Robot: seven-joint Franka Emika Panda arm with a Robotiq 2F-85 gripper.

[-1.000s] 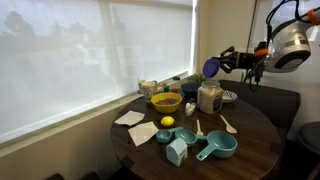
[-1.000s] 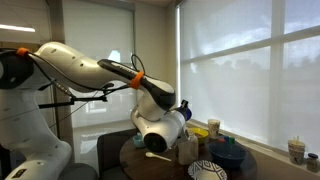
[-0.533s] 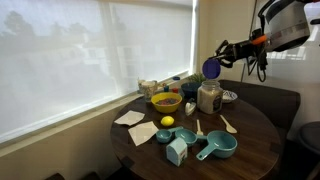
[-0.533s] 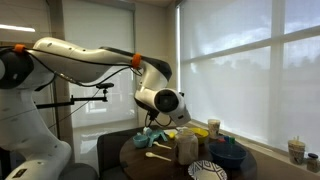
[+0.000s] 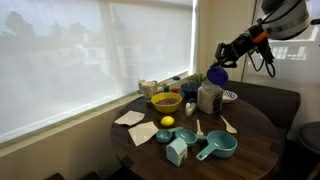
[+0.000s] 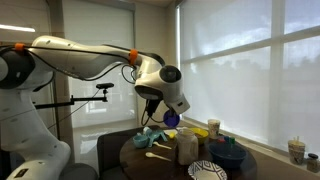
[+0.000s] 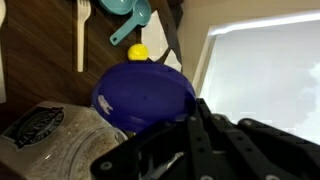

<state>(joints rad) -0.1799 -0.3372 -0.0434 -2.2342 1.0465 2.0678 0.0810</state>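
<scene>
Exterior view, window side: gripper (image 5: 220,66) hangs over the far edge of the round table (image 5: 256,142). Its fingers are pinched narrow on a blue lid (image 5: 216,75). The lid is off the table, tilted with its face toward the camera, just above the mouth of the glass jar (image 5: 209,98). The jar stands near the far edge, with a yellow bowl (image 5: 165,101) beside it. Toward the middle of the table are a lemon (image 5: 167,122) and a wooden spoon (image 5: 228,125). The teal measuring cups (image 5: 216,149) sit near the front edge.

Exterior view, arm side: the whole arm shows here, and the gripper (image 6: 170,112) points at a slant. The blue lid (image 6: 172,119) is clamped at the fingertips, clearly in the air and apart from the jar (image 6: 188,148) below it. That gap is hard to read from the window side. This view also shows a striped plate (image 6: 207,171) at the near edge of the table (image 6: 131,160) and a yellow bowl (image 6: 213,128) toward the window. The finger gap itself is too small to read.

Wrist view: the dark fingers (image 7: 205,128) come in from the bottom, closed on the rim of the blue lid (image 7: 145,95). The lid fills the centre of the picture. The jar (image 7: 45,128) shows bottom left with its label visible, partly hidden by the lid. Past the lid are the lemon (image 7: 138,52), a wooden fork (image 7: 80,35) and a teal measuring cup (image 7: 131,10) on the dark table (image 7: 40,60). Only this view shows the contact between fingers and rim up close.
</scene>
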